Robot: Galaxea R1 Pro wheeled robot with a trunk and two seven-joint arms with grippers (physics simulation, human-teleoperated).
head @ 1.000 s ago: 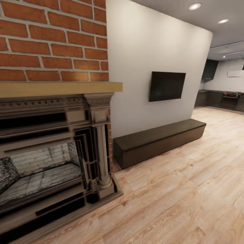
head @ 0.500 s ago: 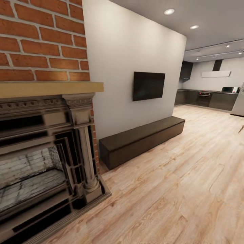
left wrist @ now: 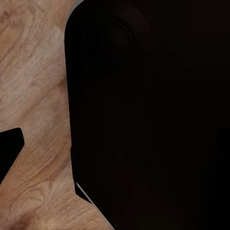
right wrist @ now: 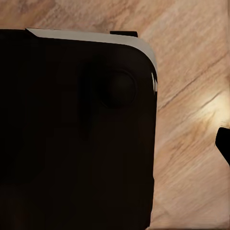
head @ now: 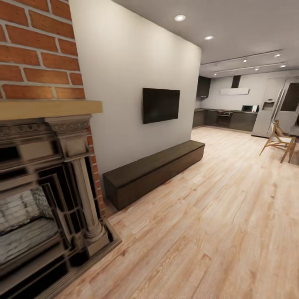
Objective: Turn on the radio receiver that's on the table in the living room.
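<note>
An open-plan home: a brick fireplace (head: 45,166), wall-mounted television (head: 161,104), low dark bench (head: 153,170), plank floor (head: 216,224) and a kitchen (head: 232,118) beyond.

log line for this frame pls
phase: in transit | head view: fireplace, wall TV, low bench, wooden chair, kitchen beyond | radio: unseen | grippers: state unclear

In the left wrist view a large matte black housing (left wrist: 153,115) with a rounded corner, a faint round boss and a thin pale edge stands over the wood floor. In the right wrist view a similar black housing (right wrist: 72,134) carries a round knob-like bump and a light rim.
</note>
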